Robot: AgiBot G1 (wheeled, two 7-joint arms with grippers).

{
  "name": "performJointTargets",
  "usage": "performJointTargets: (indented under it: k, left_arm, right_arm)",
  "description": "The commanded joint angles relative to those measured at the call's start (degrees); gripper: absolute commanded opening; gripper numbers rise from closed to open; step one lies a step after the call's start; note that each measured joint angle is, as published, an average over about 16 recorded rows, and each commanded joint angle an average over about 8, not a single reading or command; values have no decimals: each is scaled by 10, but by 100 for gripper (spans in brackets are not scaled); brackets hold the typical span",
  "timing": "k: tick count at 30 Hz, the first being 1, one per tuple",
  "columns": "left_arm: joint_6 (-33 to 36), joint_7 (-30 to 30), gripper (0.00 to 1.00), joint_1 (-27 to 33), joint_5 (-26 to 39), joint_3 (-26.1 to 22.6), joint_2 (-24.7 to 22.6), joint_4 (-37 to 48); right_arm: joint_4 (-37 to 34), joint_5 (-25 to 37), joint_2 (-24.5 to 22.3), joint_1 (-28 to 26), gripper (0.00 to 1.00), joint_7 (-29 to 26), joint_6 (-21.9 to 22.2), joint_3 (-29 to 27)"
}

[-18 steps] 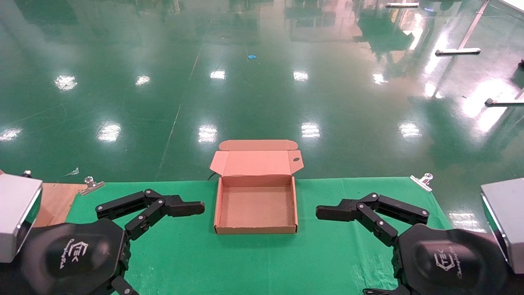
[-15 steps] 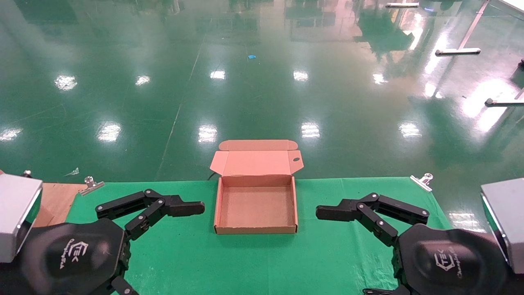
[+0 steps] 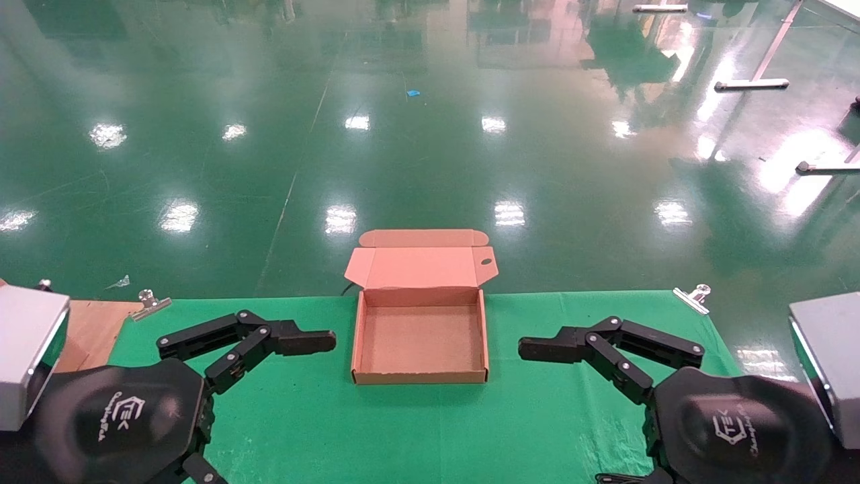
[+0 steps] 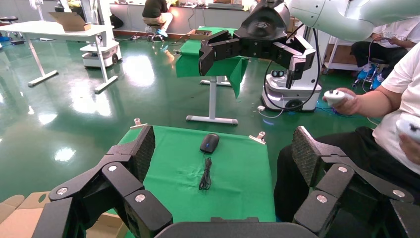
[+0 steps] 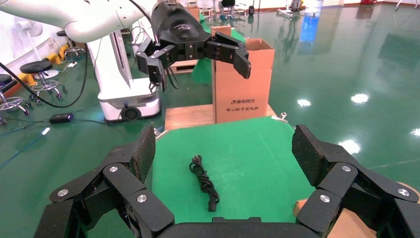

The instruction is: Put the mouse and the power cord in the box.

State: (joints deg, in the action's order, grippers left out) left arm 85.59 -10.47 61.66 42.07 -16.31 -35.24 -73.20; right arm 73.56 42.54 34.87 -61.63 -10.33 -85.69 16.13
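Box at middle of table far edge, lid thrown back over that edge, tray bare; nothing packed yet. Left gripper high over the left half, right gripper mirrored over the right half, both aimed inward at the box, both spread wide and holding nothing. Mouse flat on the cloth toward the right edge, between two clips, seen only from the left wrist; thin black lead trailing from it toward table centre, probably its own tail, though too fine to say for sure. Power cord in a loose twisted bundle on the left half, well short of the left edge, large carton standing beyond; seen only from the right wrist. From the head, both items hidden under the gripper bodies, so no overhead check on either pick. Hazards, by judgement: glossy mouse shell squirting out of the pads if pinched off-centre; trailing lead dragging over the box wall and ending draped outside; cord bundle unwinding on lift, with a heavy plug swinging or catching the rim; light cardboard nudged toward the far edge by a low approach from either side.
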Motion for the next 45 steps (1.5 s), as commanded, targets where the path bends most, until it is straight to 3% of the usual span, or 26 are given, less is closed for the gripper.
performJointTargets:
  k: [1,5,8,13,18,22,25,33,45]
  left_arm:
    - [0,0,100,0,-2,1,1,-1]
    - [2,0,100,3,15,-9,-4,3]
    - [7,0,100,15,51,-27,-9,13]
    - [19,4,100,56,152,-72,-18,53]
    - [28,20,100,111,272,-122,-34,119]
    - [31,34,100,157,371,-168,-57,179]
    - [29,43,100,188,440,-203,-83,222]
    - [1,66,100,227,559,-267,-156,324]
    - [-56,115,100,223,600,-290,-218,458]
  right_arm:
    - [0,-4,0,0,100,-1,0,-1]
    - [0,30,-4,-5,100,14,0,7]
    - [-1,89,-7,-21,100,33,-2,24]
    - [4,252,8,-83,100,67,-14,83]
    - [-9,437,52,-160,100,100,-25,157]
    - [-58,553,96,-200,100,133,-16,207]
    - [-117,607,125,-216,100,166,1,231]
    - [-314,671,199,-237,100,277,70,264]
    - [-545,685,276,-267,100,414,153,272]
